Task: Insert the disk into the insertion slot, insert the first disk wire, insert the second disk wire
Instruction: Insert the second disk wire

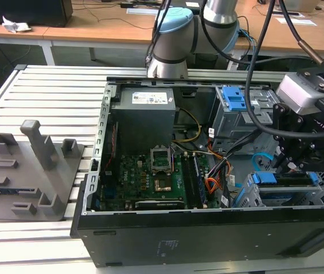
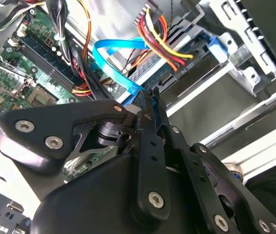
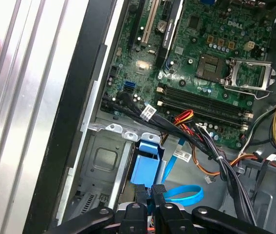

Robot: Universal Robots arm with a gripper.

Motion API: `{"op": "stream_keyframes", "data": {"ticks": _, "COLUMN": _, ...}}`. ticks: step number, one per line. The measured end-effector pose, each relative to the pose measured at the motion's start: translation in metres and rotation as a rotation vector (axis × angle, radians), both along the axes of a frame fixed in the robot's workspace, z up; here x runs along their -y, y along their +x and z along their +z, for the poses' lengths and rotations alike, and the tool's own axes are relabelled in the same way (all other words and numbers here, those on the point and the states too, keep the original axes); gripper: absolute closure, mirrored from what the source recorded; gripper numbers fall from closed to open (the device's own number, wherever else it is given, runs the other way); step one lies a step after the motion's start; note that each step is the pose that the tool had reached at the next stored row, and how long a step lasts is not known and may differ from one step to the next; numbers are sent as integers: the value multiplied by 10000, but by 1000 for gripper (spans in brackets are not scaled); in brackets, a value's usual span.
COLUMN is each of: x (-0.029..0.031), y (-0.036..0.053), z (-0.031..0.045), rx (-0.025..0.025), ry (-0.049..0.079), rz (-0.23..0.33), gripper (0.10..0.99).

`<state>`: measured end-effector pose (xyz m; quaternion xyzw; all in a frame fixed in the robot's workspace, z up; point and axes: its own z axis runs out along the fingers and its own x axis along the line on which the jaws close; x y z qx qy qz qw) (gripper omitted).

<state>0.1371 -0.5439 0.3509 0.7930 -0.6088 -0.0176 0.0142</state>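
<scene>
The disk (image 1: 284, 181), in its bright blue carrier, lies inside the insertion slot (image 1: 322, 197), the low grey cage at the exterior view's lower right of the open computer case. My gripper (image 1: 292, 165) hangs just above the disk's inner end. In the second wrist view the gripper (image 2: 148, 95) has its fingers pressed together on the plug end of a flat blue disk wire (image 2: 109, 53) that loops up from there. A red, yellow and black disk wire (image 2: 169, 46) runs over the carrier (image 2: 217, 45). In the first wrist view the gripper (image 3: 150, 189) sits over the carrier's blue tab (image 3: 145, 163).
A taller grey cage with blue latch tabs (image 1: 234, 98) stands behind the gripper. The power supply (image 1: 144, 111), the motherboard (image 1: 159, 177) and loose cable bundles (image 1: 213, 171) fill the case. A grey fixture (image 1: 30, 165) rests on the slatted table at the exterior view's left.
</scene>
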Motion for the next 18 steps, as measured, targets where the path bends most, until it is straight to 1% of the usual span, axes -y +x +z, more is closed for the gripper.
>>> {"op": "stream_keyframes", "data": {"ticks": 4, "x": 22, "y": 44, "z": -22, "rx": -8, "ry": 3, "rz": -16, "gripper": 922}}
{"op": "stream_keyframes", "data": {"ticks": 10, "x": 24, "y": 54, "z": -27, "rx": -9, "ry": 3, "rz": -25, "gripper": 922}}
{"op": "stream_keyframes", "data": {"ticks": 14, "x": 24, "y": 54, "z": -28, "rx": -9, "ry": 3, "rz": -502, "gripper": 922}}
{"op": "stream_keyframes", "data": {"ticks": 18, "x": 23, "y": 55, "z": -29, "rx": -9, "ry": 4, "rz": -1265, "gripper": 922}}
